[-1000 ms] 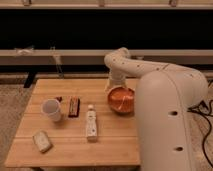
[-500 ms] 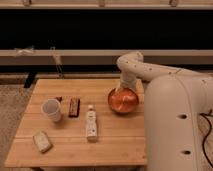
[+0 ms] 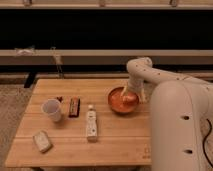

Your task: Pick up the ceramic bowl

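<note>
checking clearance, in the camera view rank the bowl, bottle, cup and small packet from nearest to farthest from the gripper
1. bowl, right side, with the gripper right at it
2. bottle, middle
3. cup, left
4. packet, front left

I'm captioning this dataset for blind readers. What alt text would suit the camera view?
A white robot arm bends down with its end effector at the orange-red ceramic bowl, on the right side of a wooden table. To the bowl's left are a white cup, a dark bar, a white bottle lying flat and a small packet.
</note>
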### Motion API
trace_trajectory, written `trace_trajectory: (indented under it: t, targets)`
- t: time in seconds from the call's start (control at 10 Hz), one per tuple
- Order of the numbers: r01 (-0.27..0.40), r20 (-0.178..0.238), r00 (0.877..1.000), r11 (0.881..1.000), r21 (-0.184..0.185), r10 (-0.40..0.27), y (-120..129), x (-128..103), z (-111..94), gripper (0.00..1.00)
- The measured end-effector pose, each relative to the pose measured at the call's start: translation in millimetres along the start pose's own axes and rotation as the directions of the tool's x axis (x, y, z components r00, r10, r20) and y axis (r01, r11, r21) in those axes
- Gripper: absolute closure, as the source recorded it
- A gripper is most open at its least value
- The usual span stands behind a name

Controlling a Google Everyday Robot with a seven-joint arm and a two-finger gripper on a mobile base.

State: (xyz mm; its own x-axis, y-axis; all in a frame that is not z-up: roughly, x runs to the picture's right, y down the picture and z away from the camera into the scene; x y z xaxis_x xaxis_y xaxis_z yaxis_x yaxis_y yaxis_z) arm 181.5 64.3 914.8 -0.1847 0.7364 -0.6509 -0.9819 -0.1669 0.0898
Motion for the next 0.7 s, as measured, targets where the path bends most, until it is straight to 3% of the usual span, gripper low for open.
trace_trajectory:
  t: [0.4,0.7]
  targets:
    - [-0.063,-0.061,0.996,0.997,-0.054,0.059,-19.9,10.0,20.0,0.24]
    - [-0.072,-0.104,0.993,0.992,-0.105,0.061,-14.4,12.6,30.3,0.54]
